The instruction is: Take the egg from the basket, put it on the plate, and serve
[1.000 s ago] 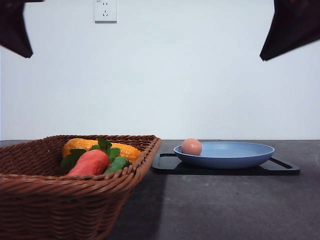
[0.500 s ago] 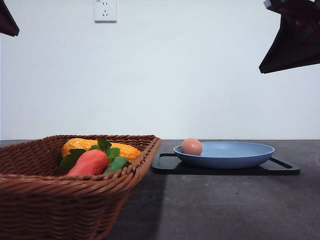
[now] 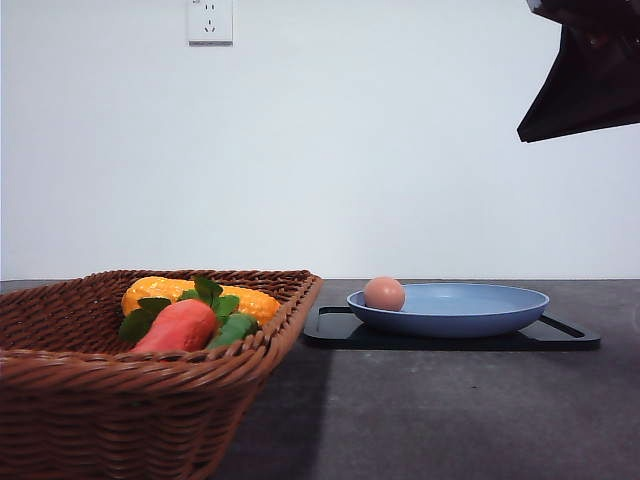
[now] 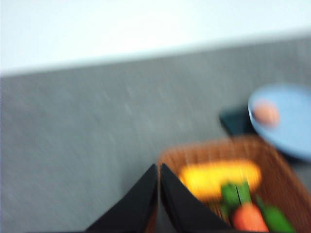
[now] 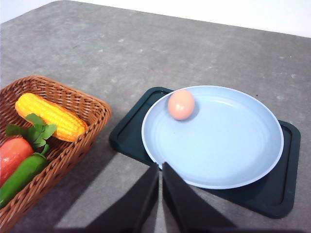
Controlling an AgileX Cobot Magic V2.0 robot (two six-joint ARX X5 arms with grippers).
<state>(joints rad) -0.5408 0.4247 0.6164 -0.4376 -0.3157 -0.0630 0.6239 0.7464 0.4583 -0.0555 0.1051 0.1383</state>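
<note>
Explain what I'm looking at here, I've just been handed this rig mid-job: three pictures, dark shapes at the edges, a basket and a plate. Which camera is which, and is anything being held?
It is a robot with two arms, each ending in a two-finger gripper. One camera looks forward over the table; the dark shape at its upper right is the right arm. The other two cameras ride on the wrists, looking past the fingers. The left gripper and the right gripper both show their black fingers pressed together, holding nothing. On the grey table a wicker basket holds a corn cob, a carrot-like vegetable and a green vegetable. The egg already lies in the blue plate, near its rim, and the plate sits on a black tray. The left wrist picture is blurred.
</note>
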